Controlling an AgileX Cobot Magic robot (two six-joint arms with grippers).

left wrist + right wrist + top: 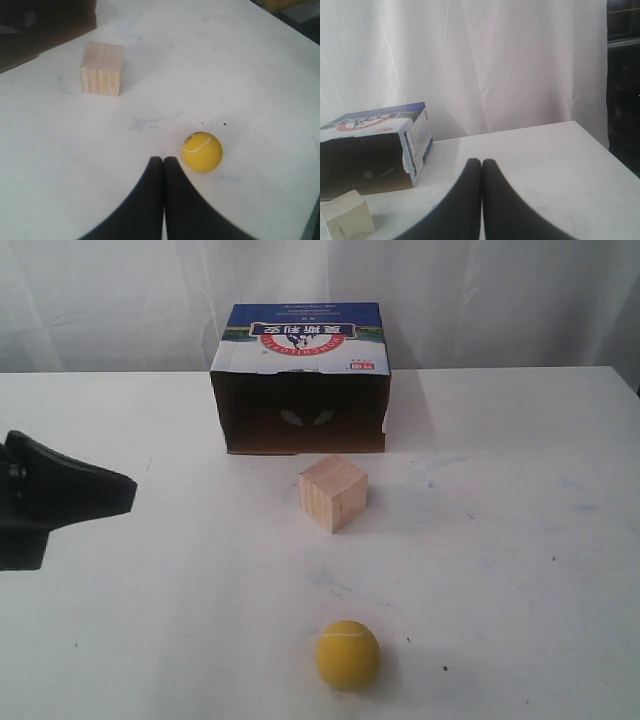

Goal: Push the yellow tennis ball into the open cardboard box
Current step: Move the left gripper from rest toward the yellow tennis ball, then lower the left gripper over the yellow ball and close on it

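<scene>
The yellow tennis ball (348,654) (201,151) rests on the white table near the front edge. At the back stands the open cardboard box (301,380) (370,150), its dark opening facing forward, blue-and-white printed panel on top. My left gripper (125,492) (163,160) is shut and empty, hovering at the left, well apart from the ball in the exterior view; in its wrist view the ball lies just beside the tips. My right gripper (481,162) is shut and empty, out of the exterior view.
A pale wooden cube (333,493) (102,68) (346,218) sits between ball and box, in front of the opening. White table (520,540) spreads to the right; white curtain (480,290) behind.
</scene>
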